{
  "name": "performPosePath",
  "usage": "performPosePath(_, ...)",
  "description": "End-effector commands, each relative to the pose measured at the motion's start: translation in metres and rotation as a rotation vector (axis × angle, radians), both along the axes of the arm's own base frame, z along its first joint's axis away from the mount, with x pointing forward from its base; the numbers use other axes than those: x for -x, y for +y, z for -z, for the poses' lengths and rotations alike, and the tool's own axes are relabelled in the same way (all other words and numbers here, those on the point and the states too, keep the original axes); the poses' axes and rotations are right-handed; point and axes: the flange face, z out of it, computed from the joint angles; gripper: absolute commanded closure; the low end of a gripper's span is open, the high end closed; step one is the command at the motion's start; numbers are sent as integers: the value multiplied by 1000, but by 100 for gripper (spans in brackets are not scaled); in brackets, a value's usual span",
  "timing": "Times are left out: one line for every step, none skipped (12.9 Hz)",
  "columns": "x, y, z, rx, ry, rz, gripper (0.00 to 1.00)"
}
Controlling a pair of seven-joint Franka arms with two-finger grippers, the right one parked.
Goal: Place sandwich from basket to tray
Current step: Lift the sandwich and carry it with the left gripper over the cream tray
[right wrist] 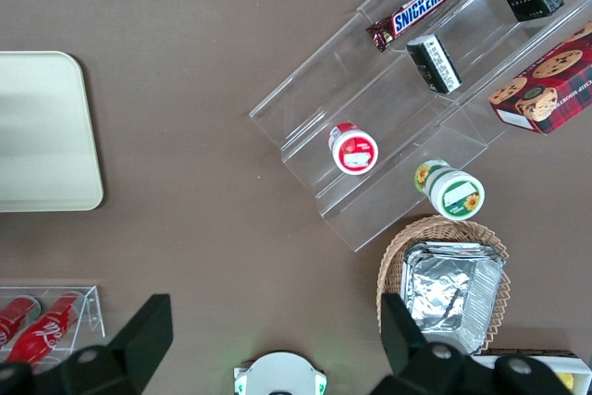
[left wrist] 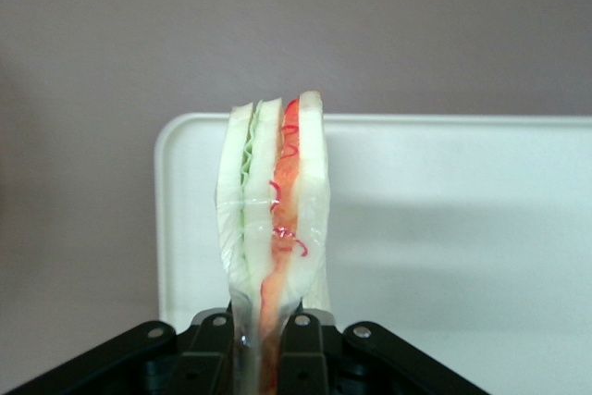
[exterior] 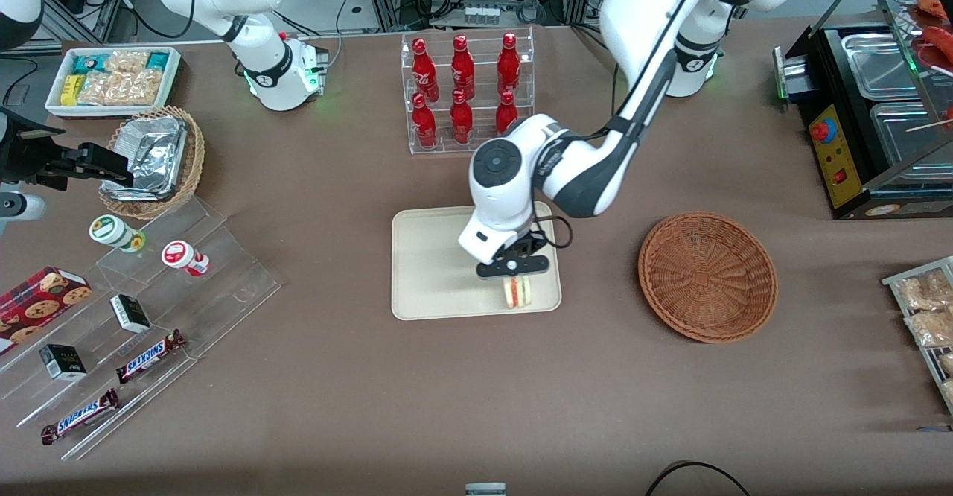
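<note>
The sandwich [exterior: 518, 292] is a wedge of white bread with red, orange and green layers. My left gripper [exterior: 515, 271] is shut on it and holds it over the corner of the cream tray [exterior: 432, 272] nearest the front camera, toward the working arm's end. In the left wrist view the sandwich [left wrist: 277, 210] stands upright between the black fingers [left wrist: 301, 353], with the tray [left wrist: 462, 219] under it. I cannot tell whether it touches the tray. The reddish-brown basket [exterior: 707, 275] stands empty beside the tray, toward the working arm's end.
A clear rack of red bottles [exterior: 465, 90] stands farther from the front camera than the tray. Clear steps with snack bars [exterior: 149, 310], a lighter basket with foil containers [exterior: 156, 161] and a white bin of packets [exterior: 112, 79] lie toward the parked arm's end. A black appliance [exterior: 871, 116] stands toward the working arm's end.
</note>
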Motion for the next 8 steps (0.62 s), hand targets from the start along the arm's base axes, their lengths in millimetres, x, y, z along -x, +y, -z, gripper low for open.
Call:
performPosePath(2,-20,11,7,-19,23,100)
performPosePath(4,-22,13,14,-16,30,100)
performPosePath(6,-23,20,17,0,27,100)
performPosePath(7,-24,23,22,8,25,100)
performPosePath(7,-25,33,26,19,23,100)
performPosePath(9,-27,42,23,25,30,100)
performPosePath(16,-32,49,24,36,45,100)
performPosePath(19,-35,50,26,41,59,100)
